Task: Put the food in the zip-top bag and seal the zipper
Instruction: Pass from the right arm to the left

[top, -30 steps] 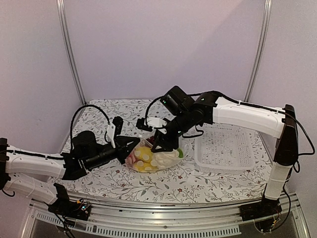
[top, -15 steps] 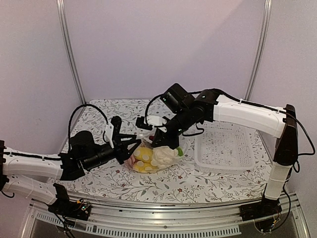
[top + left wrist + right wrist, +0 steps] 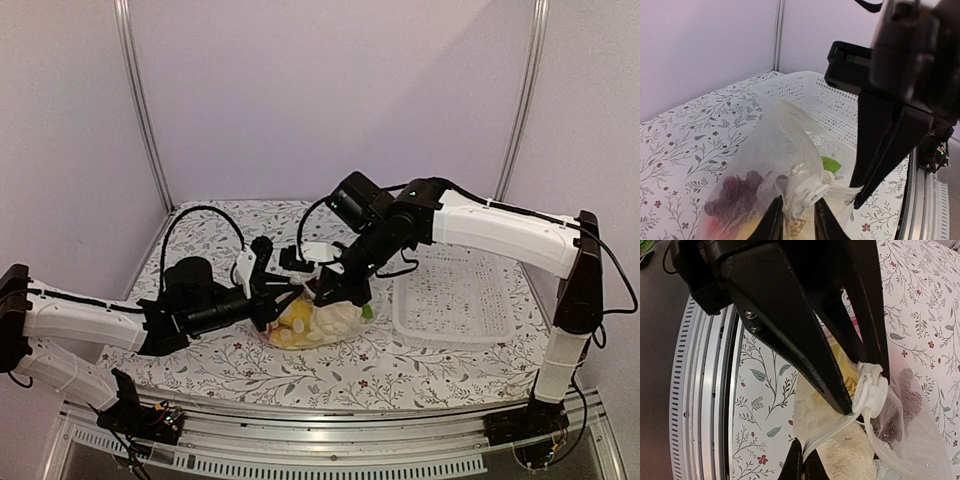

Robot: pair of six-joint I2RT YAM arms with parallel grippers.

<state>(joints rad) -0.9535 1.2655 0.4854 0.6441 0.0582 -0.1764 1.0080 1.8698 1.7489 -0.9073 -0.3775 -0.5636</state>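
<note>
- Robotics lab test cell, not a home.
- Plain wall panels (image 3: 330, 90) w/ alu posts (image 3: 140, 100) box in the bench.
- Left arm (image 3: 80, 320) & right arm (image 3: 500, 230) mounted on alu rail (image 3: 330, 450) at front edge; exposed cabling (image 3: 150, 420) there.
- Floral cloth (image 3: 330, 375) covers tabletop.

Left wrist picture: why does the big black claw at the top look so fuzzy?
Left wrist view: the right claw hangs close to the lens, so its top blurs; the bag below looks sharp. Top external view: evenly lit, no glare.
</note>
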